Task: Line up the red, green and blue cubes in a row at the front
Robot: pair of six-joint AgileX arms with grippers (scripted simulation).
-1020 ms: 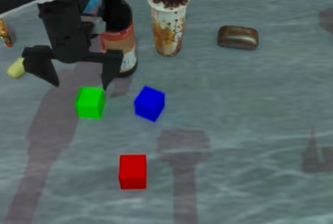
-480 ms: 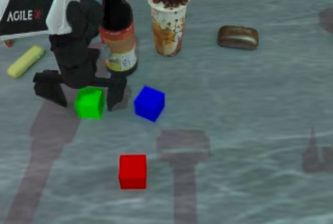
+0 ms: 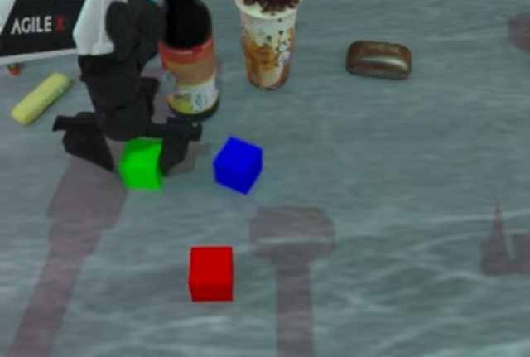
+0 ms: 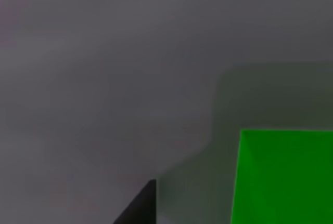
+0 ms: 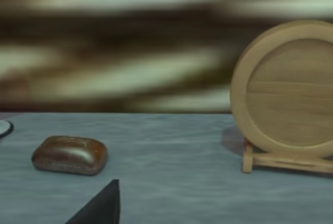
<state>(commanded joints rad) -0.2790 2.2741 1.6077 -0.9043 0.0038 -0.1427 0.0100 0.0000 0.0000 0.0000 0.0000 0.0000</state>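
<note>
Fingers of the left gripper (image 3: 137, 146) straddle the small bright green cube (image 3: 142, 163) at centre-left of the top view, open but close on either flank, so closing should catch it squarely.

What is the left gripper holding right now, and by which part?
The left gripper straddles the green cube, fingers at its left and right sides; whether they actually clamp it cannot be told.

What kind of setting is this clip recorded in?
Likely a rendered tabletop test scene, not a real room: plain red, green and blue cubes sit on a grey marbled table among unrelated props, a dark sauce bottle and a topped drink cup.
</note>
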